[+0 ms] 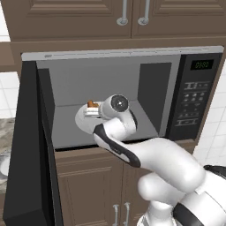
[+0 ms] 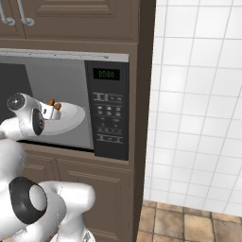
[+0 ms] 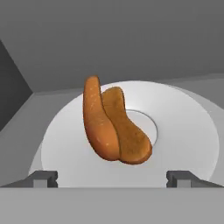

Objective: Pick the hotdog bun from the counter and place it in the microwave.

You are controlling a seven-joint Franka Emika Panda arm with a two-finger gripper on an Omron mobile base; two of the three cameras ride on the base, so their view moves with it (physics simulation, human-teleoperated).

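Observation:
The microwave point(image 1: 194, 97) point(image 2: 109, 111) stands with its black door point(image 1: 26, 145) swung open to the left. Inside, on the grey floor, lies the round white plate point(image 1: 81, 120) point(image 2: 72, 116) point(image 3: 183, 131). The orange-brown hotdog bun point(image 3: 114, 127) point(image 1: 92, 104) point(image 2: 54, 104) sits over the plate's middle, its two lobes side by side; whether it touches the plate I cannot tell. My gripper point(image 3: 112, 178) point(image 1: 91, 111) point(image 2: 50, 111) reaches into the cavity, open, its fingertips point(image 3: 43, 178) spread wide to either side of the bun and clear of it.
The open door blocks the left side. A strip of marbled counter point(image 1: 4, 129) shows past it. Brown cabinets point(image 1: 84, 185) sit below and above the microwave. A white tiled wall point(image 2: 198, 94) and tiled floor point(image 2: 189, 222) lie to the right.

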